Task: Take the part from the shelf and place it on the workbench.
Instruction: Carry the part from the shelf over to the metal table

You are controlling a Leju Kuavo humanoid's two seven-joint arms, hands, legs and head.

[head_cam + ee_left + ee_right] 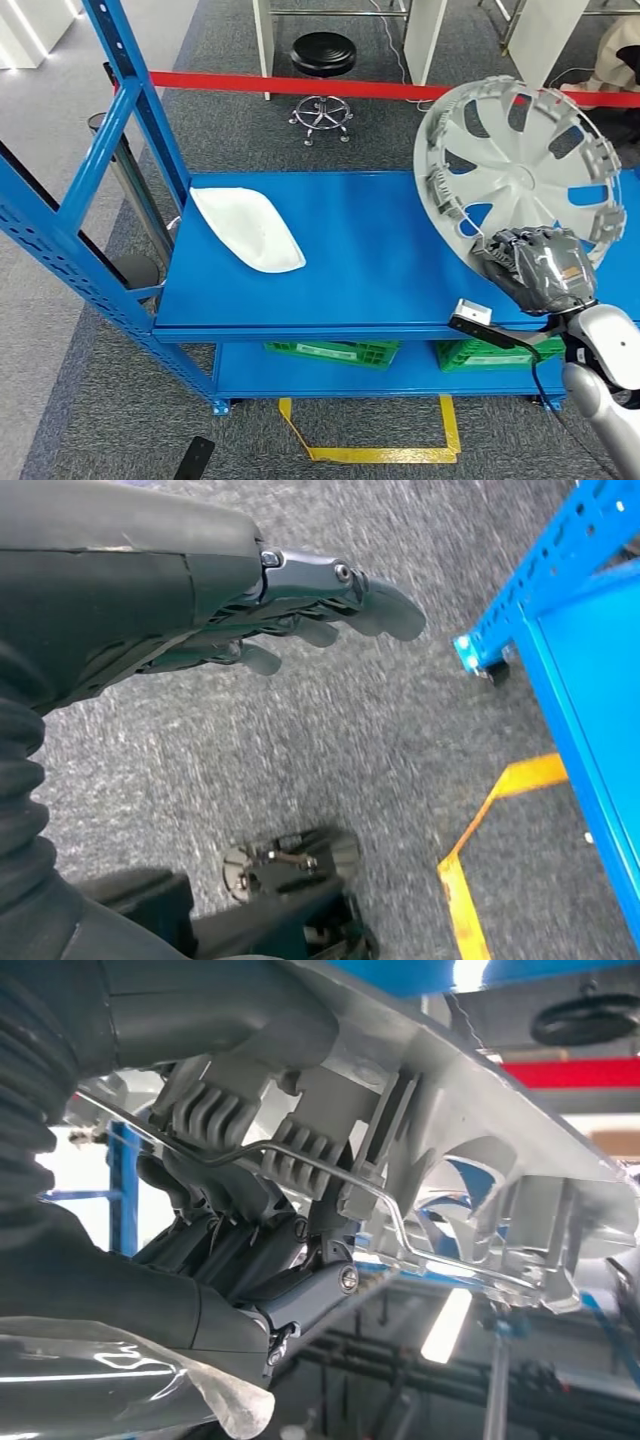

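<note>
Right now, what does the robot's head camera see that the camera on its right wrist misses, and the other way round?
Head view alone: the whole silver wheel cover tilted up above the blue shelf, a white part lying on it, green crates below, a black stool and yellow floor tape. Right wrist view alone: the cover's ribbed clips and wire ring close up. Both show the right hand gripping the cover's rim.

Silver-grey hubcap (519, 165); blue shelf (362, 270); white piece (247, 228); red tape (302, 84); green crates (332, 352).
</note>
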